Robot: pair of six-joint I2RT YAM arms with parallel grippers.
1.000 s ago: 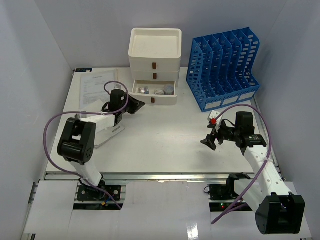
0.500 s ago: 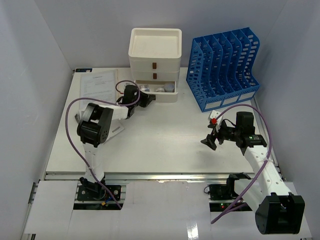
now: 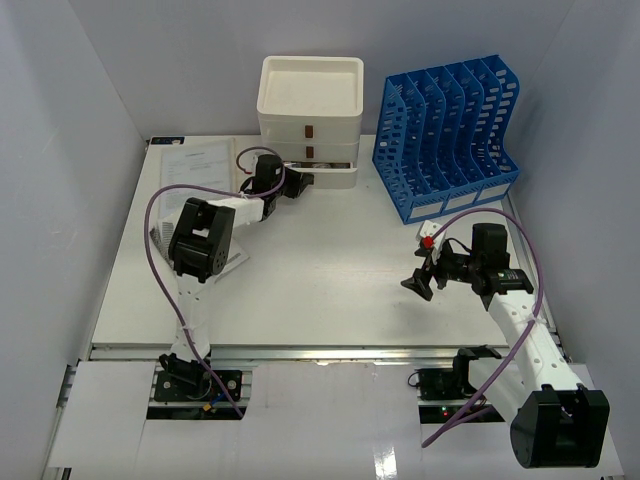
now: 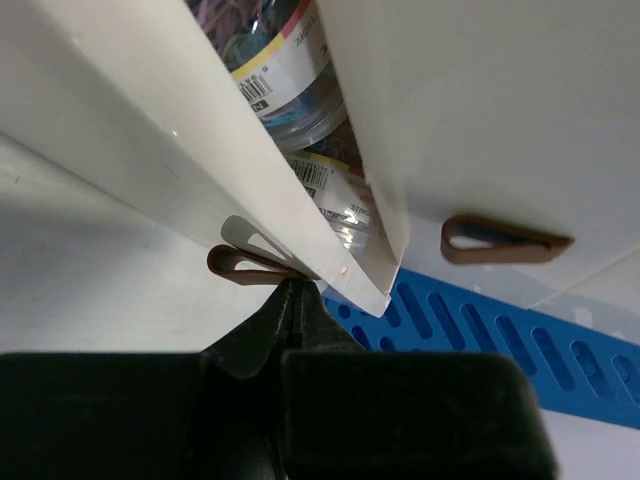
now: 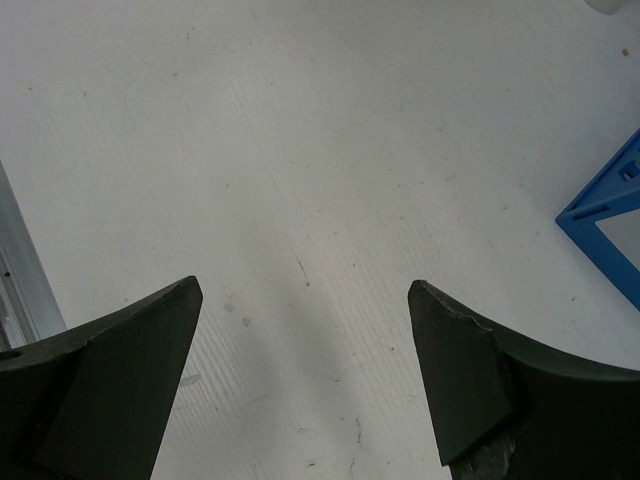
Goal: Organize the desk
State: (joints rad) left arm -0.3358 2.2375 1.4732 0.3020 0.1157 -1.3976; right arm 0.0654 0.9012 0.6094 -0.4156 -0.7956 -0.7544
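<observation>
The desk [image 3: 330, 290] is the wide white tabletop. At its back stands a cream three-drawer box [image 3: 310, 95], whose bottom drawer [image 3: 335, 176] is out by only a narrow gap. My left gripper [image 3: 298, 183] is at that drawer's front. In the left wrist view its tips [image 4: 293, 287] are pressed together, shut, touching the drawer's brown loop handle [image 4: 245, 266]. Small labelled containers [image 4: 290, 90] show through the gap. My right gripper [image 3: 420, 281] hovers open over bare desk [image 5: 300, 150] at the right, with nothing between its fingers.
A blue slotted file rack [image 3: 445, 135] stands back right, beside the drawer box. Printed papers [image 3: 195, 170] lie back left. A small white camera with a red spot [image 3: 427, 238] is mounted on the right gripper. A metal rail [image 3: 320, 352] runs along the front edge.
My left arm has swung back and to the right, and the bottom drawer has gone from well out to nearly in. The right arm has not moved.
</observation>
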